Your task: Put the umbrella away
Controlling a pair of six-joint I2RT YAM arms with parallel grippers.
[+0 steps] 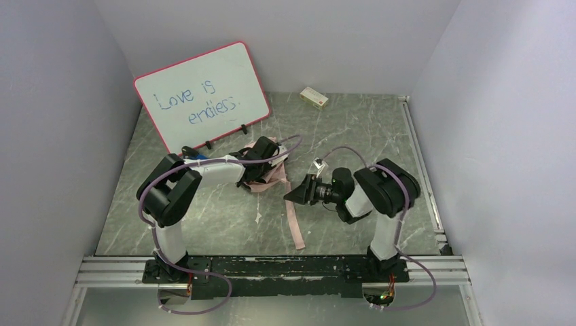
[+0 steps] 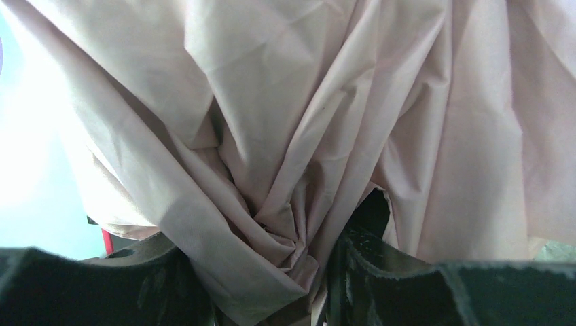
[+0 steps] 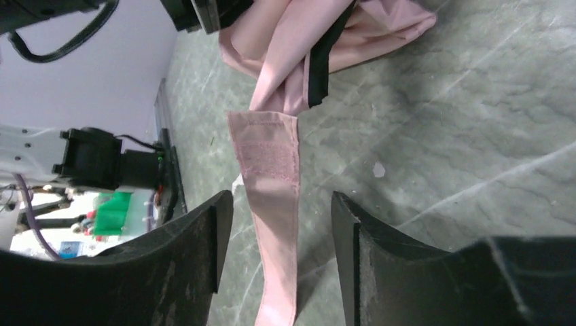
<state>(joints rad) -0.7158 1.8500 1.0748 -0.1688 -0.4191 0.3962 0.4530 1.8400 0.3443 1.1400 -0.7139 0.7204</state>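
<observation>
The umbrella (image 1: 270, 165) lies folded and crumpled in the middle of the table, pale pink with black edging. Its pink strap (image 1: 294, 227) trails toward the near edge. My left gripper (image 1: 254, 170) is at the umbrella's left side. In the left wrist view the pink canopy fabric (image 2: 285, 136) fills the frame and is bunched between the fingers (image 2: 380, 272). My right gripper (image 1: 293, 193) is open at the strap. In the right wrist view the strap (image 3: 272, 170) runs along the table between the two open fingers (image 3: 197, 231), touching neither. The handle and shaft are hidden.
A pink-framed whiteboard (image 1: 204, 95) leans at the back left, right behind the umbrella. A small box (image 1: 314, 98) lies at the back wall. A metal rail (image 1: 422, 170) runs along the table's right edge. White scraps (image 1: 258, 217) lie near the strap.
</observation>
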